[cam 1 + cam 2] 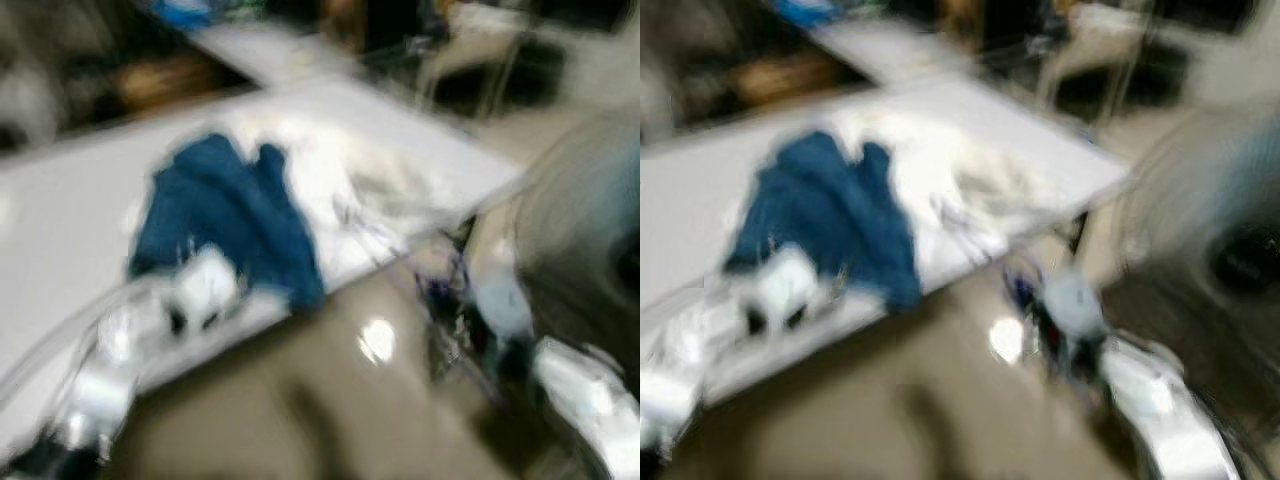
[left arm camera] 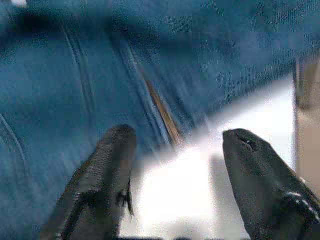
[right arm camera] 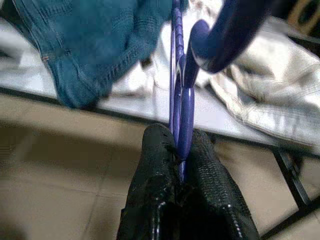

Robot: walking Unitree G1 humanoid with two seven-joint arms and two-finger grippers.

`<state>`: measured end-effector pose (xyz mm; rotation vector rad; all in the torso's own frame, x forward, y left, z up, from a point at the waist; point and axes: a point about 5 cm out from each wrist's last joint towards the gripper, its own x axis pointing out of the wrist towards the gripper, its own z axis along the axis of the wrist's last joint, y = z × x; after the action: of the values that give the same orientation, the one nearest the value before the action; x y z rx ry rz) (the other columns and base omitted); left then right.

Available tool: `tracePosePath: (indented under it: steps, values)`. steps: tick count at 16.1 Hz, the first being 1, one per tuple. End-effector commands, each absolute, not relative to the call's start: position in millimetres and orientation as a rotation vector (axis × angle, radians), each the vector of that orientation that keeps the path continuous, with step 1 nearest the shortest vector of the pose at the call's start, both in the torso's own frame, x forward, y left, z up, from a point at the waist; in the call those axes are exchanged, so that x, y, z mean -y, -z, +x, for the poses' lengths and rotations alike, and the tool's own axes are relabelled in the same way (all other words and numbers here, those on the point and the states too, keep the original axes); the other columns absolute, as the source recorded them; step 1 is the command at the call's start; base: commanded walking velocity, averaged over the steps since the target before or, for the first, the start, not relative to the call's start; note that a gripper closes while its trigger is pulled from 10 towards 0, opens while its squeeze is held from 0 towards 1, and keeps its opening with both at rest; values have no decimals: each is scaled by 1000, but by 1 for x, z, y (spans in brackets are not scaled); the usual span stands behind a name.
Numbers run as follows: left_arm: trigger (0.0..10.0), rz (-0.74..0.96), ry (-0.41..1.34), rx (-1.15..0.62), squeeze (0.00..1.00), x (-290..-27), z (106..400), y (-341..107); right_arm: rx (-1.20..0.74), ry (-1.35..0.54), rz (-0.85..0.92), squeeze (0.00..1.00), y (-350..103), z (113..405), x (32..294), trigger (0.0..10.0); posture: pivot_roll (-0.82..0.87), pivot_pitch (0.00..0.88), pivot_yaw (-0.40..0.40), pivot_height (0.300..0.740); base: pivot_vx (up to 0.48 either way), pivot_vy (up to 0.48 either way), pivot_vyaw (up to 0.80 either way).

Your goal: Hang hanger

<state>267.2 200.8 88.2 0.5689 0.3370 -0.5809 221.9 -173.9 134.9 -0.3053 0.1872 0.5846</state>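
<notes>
My right gripper (image 3: 179, 150) is shut on a purple plastic hanger (image 3: 181, 75), pinching its thin body with the hook curving above. In the eye views, which are blurred, that hanger (image 1: 440, 290) hangs off the table's right front corner beside my right arm. A blue denim garment (image 1: 225, 215) lies on the white table (image 1: 60, 230), and a white garment (image 1: 390, 185) lies to its right. My left gripper (image 2: 175, 150) is open just above the table, its fingers (image 2: 107, 165) at the edge of the blue denim (image 2: 100, 65), nothing between them.
The table's front edge (image 1: 350, 270) runs diagonally, with brown tiled floor (image 1: 330, 400) below. A second table and a chair (image 1: 470, 55) stand behind. A large grey blurred shape (image 1: 580, 220) is at the right. Black table legs (image 3: 295, 185) stand near the hanger.
</notes>
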Motion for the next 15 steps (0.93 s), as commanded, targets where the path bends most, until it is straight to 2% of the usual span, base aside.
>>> tracePosePath:
  steps: [1,3,4,6,9,10,11,12,14,15]
  values:
    - [510,565,544,-313,0,-204,274,-94,-189,-593,-302,0,-136,221,172,10000,-201,11,59,740,0,0,0]
    - [0,570,540,-341,0,-204,276,-89,-189,-601,-306,0,-137,222,171,10000,-203,10,56,740,0,0,0]
    - [471,561,539,-345,0,-204,276,-87,-189,-603,-308,0,-137,223,172,10000,-203,10,53,740,0,0,0]
    - [784,508,535,-304,0,-200,280,-89,-189,-602,-310,0,-138,223,172,10000,-208,11,53,740,0,0,0]
    - [2000,470,566,-230,0,-192,283,-95,-190,-598,-312,0,-139,223,173,10000,-211,10,56,740,0,0,0]
    - [3412,456,567,-208,0,-189,285,-97,-190,-596,-312,0,-139,223,174,10000,-212,10,58,740,0,0,0]
    - [7843,470,565,-215,0,-188,288,-96,-190,-595,-311,0,-138,224,174,10000,-213,9,61,740,0,0,0]
    - [10000,486,565,-222,0,-188,290,-94,-189,-595,-310,0,-138,224,174,10000,-213,10,62,740,0,0,0]
    - [10000,449,551,-240,0,-185,296,-90,-189,-592,-309,0,-138,224,174,10000,-215,10,63,740,0,0,0]
    - [10000,387,556,-248,1000,-182,299,-89,-189,-590,-309,0,-138,224,174,10000,-218,11,66,740,0,0,0]
